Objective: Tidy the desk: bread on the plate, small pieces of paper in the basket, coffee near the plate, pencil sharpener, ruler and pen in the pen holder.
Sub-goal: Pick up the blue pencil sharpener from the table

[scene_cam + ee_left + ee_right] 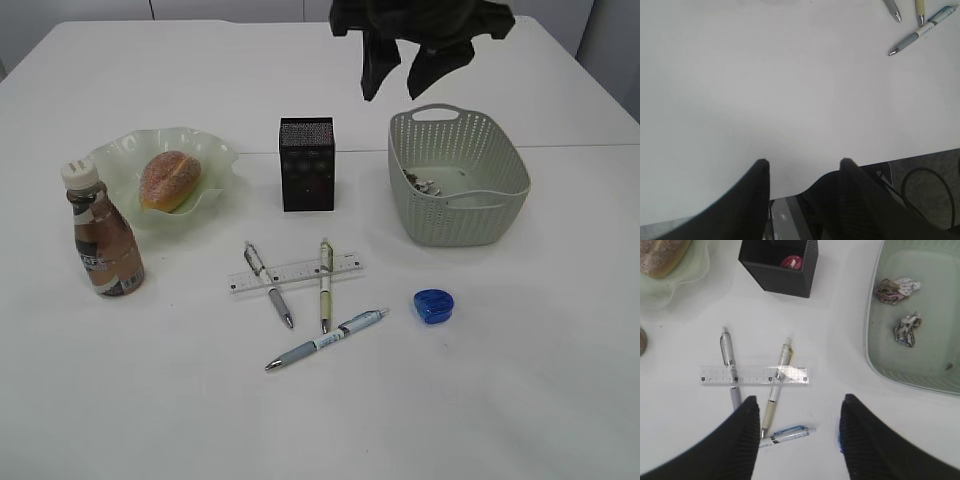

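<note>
Three pens point(324, 285) and the ruler point(754, 375) lie crossed before the pen holder point(306, 164), so with my right gripper point(799, 432) spread empty above them, I'd descend squarely over one pen, clear of the ruler.

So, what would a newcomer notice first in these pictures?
Probably the cluster at the centre of the desk: a clear ruler lying across two pens, a third pen just in front. Next, the bun on the green plate at left, and two paper scraps inside the basket at right.
</note>
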You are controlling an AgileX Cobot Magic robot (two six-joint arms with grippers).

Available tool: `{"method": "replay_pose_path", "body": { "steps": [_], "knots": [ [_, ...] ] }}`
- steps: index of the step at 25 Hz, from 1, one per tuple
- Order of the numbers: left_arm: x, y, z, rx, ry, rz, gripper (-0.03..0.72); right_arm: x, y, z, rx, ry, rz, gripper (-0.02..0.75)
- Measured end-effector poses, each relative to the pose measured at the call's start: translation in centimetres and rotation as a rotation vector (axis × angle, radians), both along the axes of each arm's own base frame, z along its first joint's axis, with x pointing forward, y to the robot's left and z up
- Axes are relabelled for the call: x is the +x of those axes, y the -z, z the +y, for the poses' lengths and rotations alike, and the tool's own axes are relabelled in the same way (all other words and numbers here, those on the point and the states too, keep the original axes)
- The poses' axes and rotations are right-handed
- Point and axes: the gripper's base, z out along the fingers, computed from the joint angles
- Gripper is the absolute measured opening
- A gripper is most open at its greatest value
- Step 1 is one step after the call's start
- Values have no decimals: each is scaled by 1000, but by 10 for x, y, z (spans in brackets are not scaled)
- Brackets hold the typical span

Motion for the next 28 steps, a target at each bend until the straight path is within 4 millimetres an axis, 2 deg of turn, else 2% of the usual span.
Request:
{"method": "replay_pose_path", "body": {
  "steps": [3,7,18,22,28],
  "knots": [
    [0,0,0,-2,0,1,334,0,15,-3,-42,19,38,447],
    [0,0,0,-4,0,1,340,-6,50,-10,-119,59,142,490],
    [0,0,0,-5,0,2,341,-37,108,-25,-233,58,341,498],
    [0,0,0,-5,0,2,341,-38,120,-33,-325,47,341,498],
    [0,0,0,-5,0,2,341,-34,123,-38,-397,38,317,498]
  ]
}}
